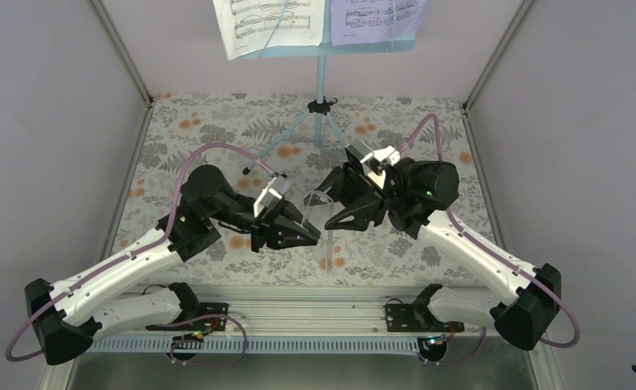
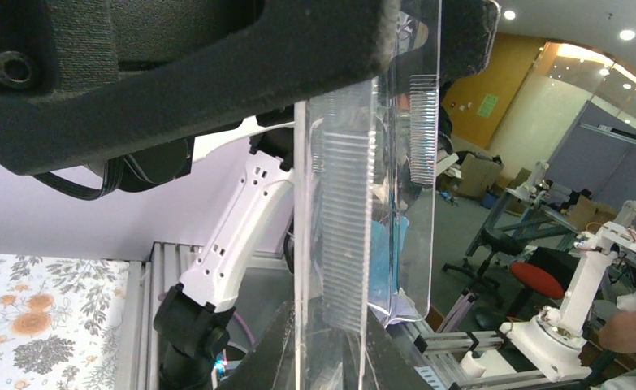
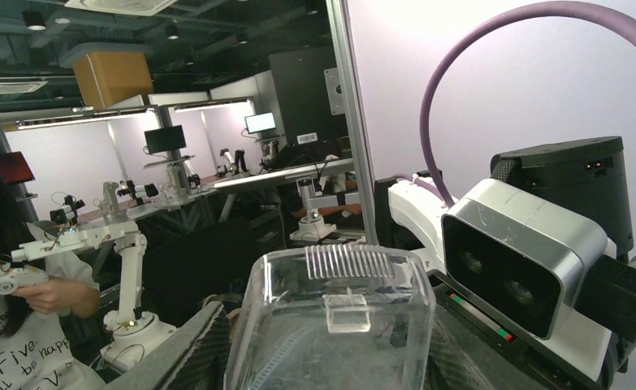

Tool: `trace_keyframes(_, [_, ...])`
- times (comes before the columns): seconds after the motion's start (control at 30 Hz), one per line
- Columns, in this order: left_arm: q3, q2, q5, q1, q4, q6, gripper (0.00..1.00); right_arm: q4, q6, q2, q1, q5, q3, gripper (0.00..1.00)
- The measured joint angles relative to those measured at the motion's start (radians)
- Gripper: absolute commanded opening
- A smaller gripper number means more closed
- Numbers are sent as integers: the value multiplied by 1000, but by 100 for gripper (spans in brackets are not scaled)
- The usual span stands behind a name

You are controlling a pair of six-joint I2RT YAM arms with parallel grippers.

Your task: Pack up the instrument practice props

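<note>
Holding a clear case at mid-table, with the props well behind it

The music stand [image 1: 321,77] is at the far edge of the table [image 1: 217,130]. Its pole is upright and its legs are spread on the flowered top. On its desk lean a white sheet-music page [image 1: 270,24] on the left and a lavender page [image 1: 378,18] on the right. Both pages are cut by the upper border of the overhead view. The props therefore lie straight ahead of both arms, toward the far wall, higher than the grippers and well apart from them.

Between the stand and the arm bases, near the middle of the table, is a clear plastic case [image 3: 330,333]. The left gripper [image 1: 310,227] reaches it from the left. It is narrow and clamped on one clear wall, and its wrist view shows the ribbed panel passing between the dark fingers. The right gripper [image 1: 321,211] faces it from the right. Its jaws stand about half spread, one on each side of the rounded, ribbed end of the case, where there is a small latch. Most likely its pads already press on the plastic.

The right gripper lies a little farther up the table, so I judge it the nearer one to the foot of the stand, though one leg of the stand points toward the left arm. As I read it, the coming move depends on the case. The two grippers are opposite each other across it.
</note>
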Motion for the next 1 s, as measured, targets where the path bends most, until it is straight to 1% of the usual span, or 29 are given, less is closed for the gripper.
trace_keyframes(0.03, [0,0,0,0,0,3,13,0,0,0,2,0,0,38])
trace_keyframes(0.17, [0,0,-7,0,-3,9,25,-21,-21,-4,4,2,0,35])
trace_keyframes(0.23, [0,0,-27,3,-8,15,35,-62,-58,-17,7,-4,0,35])
trace_keyframes(0.3, [0,0,-45,6,-12,19,41,-124,-116,-39,11,-3,0,34])
trace_keyframes(0.33, [0,-1,-55,7,-17,22,49,-179,-159,-55,12,-1,1,35])
trace_keyframes(0.4, [0,-4,-79,7,-35,46,72,-272,-232,-76,12,5,11,35])
trace_keyframes(0.47, [0,-18,-130,8,-81,77,84,-396,-320,-92,12,19,42,35])
trace_keyframes(0.53, [-1,-42,-188,10,-134,105,91,-520,-405,-103,12,40,80,36])
trace_keyframes(0.67, [-18,-114,-288,17,-206,159,100,-757,-573,-133,12,115,146,36])
trace_keyframes(0.87, [-38,-218,-447,21,-309,214,100,-998,-734,-182,12,249,159,38])
trace_keyframes(1.0, [-112,-333,-603,36,-344,232,100,-1072,-780,-204,12,331,115,38])
